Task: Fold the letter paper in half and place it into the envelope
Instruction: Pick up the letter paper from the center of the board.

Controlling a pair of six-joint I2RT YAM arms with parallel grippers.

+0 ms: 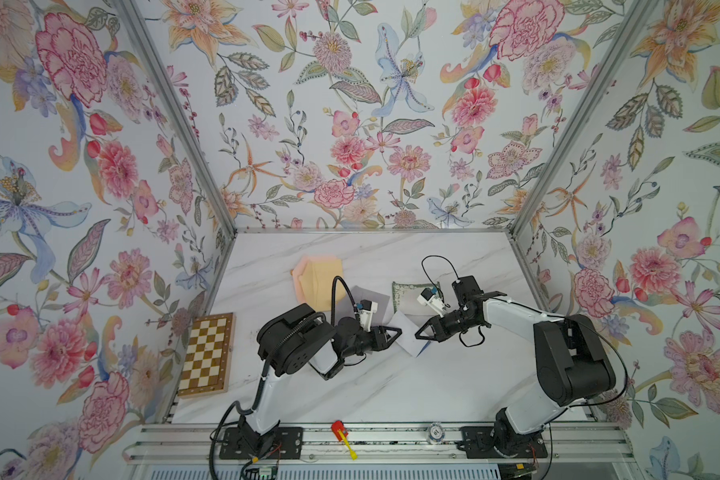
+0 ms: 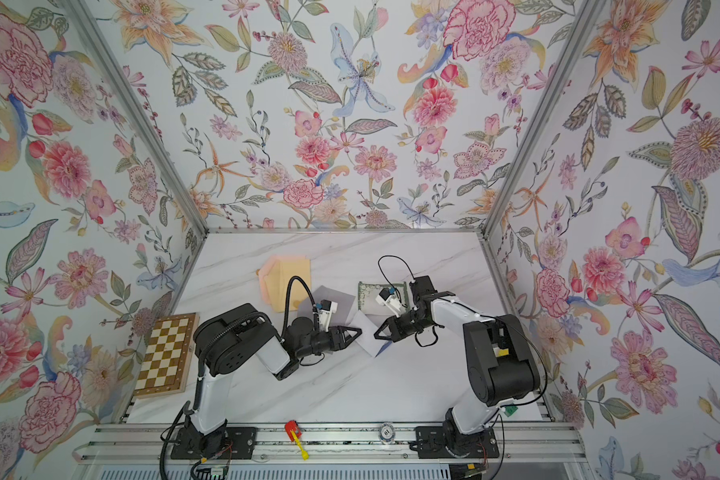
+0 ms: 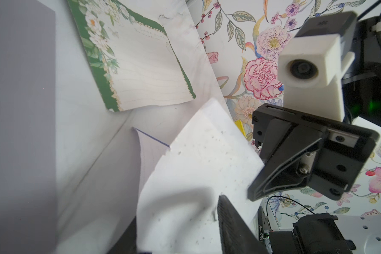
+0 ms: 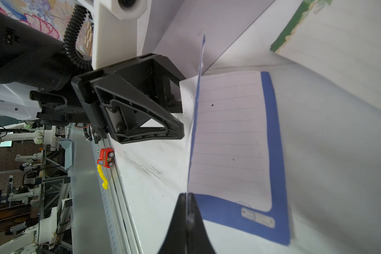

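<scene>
The letter paper (image 1: 406,332) (image 2: 364,336) was near the middle of the marble table, half folded. Its one half lay flat with the inside up, showing dotted writing lines and a blue border (image 4: 229,132). The other half stood up from the crease, its plain white back (image 3: 196,165) speckled with small dark marks, and its edge was pinched in the right gripper (image 4: 187,198). The envelope (image 1: 321,282) (image 2: 285,282), tan with a pinkish flap opened, lay flat at the far left part, apart from the paper
</scene>
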